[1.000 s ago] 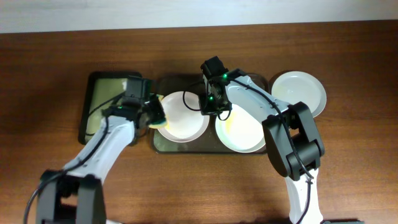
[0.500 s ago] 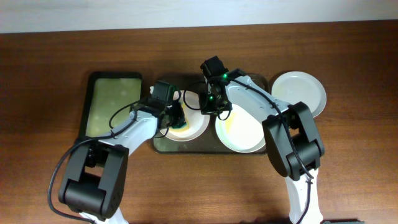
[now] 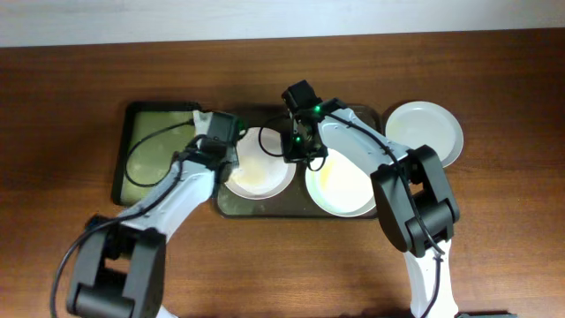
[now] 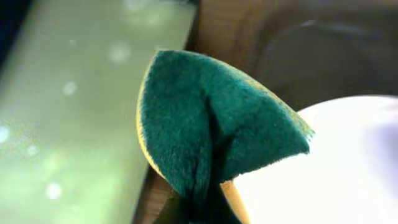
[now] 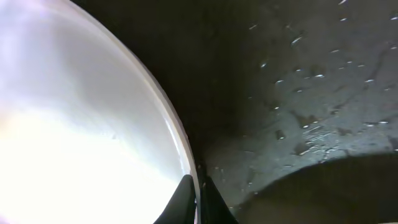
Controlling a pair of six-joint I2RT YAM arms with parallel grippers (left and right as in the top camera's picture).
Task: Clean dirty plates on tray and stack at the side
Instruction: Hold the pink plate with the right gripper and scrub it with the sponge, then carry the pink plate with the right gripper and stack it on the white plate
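Two plates lie on the dark brown tray [image 3: 357,115]. The left plate [image 3: 260,168] and the right plate [image 3: 344,187] both show yellowish smears. A third plate [image 3: 425,131] sits on the table right of the tray. My left gripper [image 3: 222,148] is shut on a green and yellow sponge [image 4: 211,124] at the left plate's left rim [image 4: 336,168]. My right gripper [image 3: 297,152] is shut on the left plate's right rim; the right wrist view shows its fingers [image 5: 198,200] pinching the rim [image 5: 177,134].
A smaller black tray with a yellow-green inside [image 3: 154,150] lies left of the brown tray and shows in the left wrist view [image 4: 74,124]. The brown tray's floor [image 5: 311,93] is wet with droplets. Bare wooden table surrounds everything.
My left gripper swept the sponge from the left plate's left edge onto the plate, then back up to its upper left rim. The right arm has stayed put on the rim.
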